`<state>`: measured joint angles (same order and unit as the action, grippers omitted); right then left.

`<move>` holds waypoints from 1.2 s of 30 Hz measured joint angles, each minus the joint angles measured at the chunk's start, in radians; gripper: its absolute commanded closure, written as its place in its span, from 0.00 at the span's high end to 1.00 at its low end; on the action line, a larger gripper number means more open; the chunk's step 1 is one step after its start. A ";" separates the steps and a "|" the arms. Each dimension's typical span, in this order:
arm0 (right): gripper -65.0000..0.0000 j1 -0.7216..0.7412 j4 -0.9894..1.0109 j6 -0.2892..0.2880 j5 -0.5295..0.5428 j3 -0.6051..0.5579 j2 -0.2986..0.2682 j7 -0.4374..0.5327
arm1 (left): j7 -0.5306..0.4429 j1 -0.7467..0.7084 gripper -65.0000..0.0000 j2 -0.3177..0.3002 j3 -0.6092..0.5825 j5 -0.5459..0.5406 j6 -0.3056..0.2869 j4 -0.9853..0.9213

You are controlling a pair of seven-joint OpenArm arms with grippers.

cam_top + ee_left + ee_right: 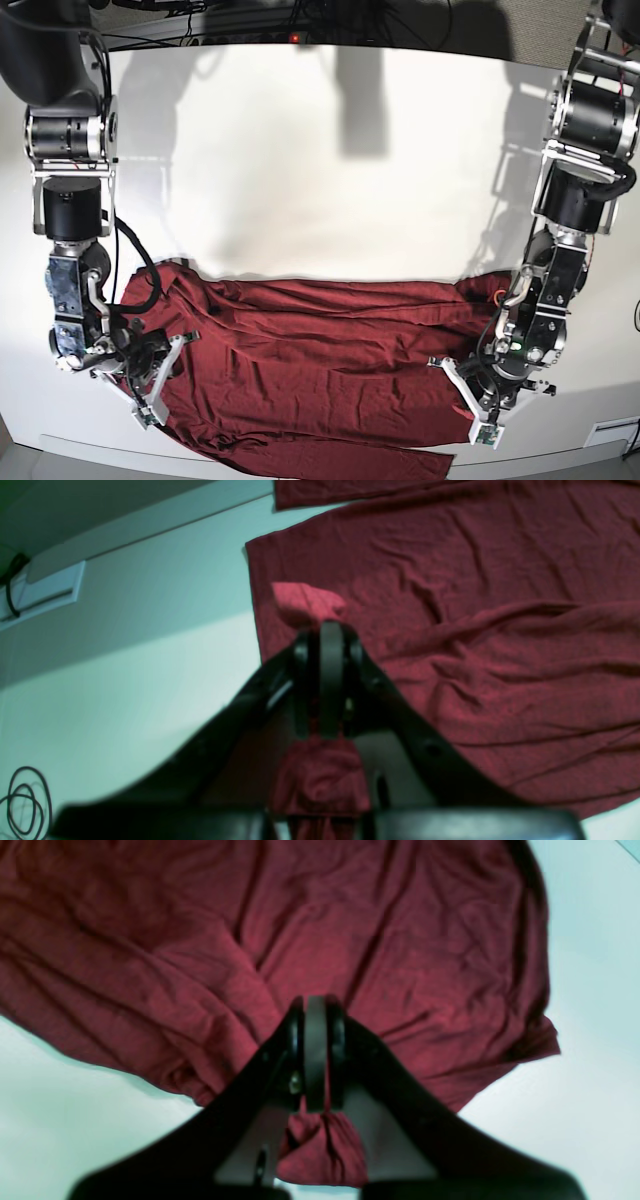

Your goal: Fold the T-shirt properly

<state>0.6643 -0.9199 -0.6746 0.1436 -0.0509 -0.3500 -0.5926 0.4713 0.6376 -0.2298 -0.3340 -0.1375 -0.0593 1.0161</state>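
Observation:
The T-shirt [320,370], dark red and wrinkled, lies spread across the near part of the white table [320,160]. At the shirt's right end in the base view, my left gripper [465,392] is shut on a pinch of it. In the left wrist view a tuft of cloth [306,604] pokes out past the closed left gripper [331,630]. More fabric bunches between the fingers below. My right gripper [165,378] is at the shirt's left end. In its wrist view the right gripper [315,1007] is shut over the T-shirt [350,940], with no cloth seen between its tips.
A white wall plate [45,590] with a black cable sits beyond the table's edge in the left wrist view. A coiled black cable [25,802] lies at that view's lower left. The table's front edge [300,462] runs under the shirt's near part.

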 measured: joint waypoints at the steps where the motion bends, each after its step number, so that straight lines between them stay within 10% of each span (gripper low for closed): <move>1: 0.00 0.001 0.000 -0.016 0.024 0.000 0.001 -0.022 | 0.000 0.000 0.00 0.000 0.000 0.000 0.000 0.000; 5: 0.00 -0.003 0.000 -0.019 0.122 -0.016 0.019 -0.123 | 0.000 0.000 0.00 0.000 0.000 0.000 0.000 0.000; 9: 0.33 0.000 0.000 -0.019 0.130 -0.069 0.038 -0.119 | 0.000 0.000 0.00 0.000 0.000 0.000 0.000 0.000; 23: 0.34 -0.003 -0.001 -0.026 -0.105 -0.423 0.101 -0.055 | 0.006 0.000 0.00 0.000 0.000 0.000 0.000 0.000; 36: 0.46 -0.005 0.003 -0.018 -0.276 -0.448 0.112 -0.003 | 0.007 0.000 0.00 0.000 0.000 0.000 0.000 0.000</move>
<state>0.6594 -0.9169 -0.6930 -0.1322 -0.4992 -0.2378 -0.5957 0.4786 0.6376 -0.2298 -0.3340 -0.1371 -0.0593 1.0161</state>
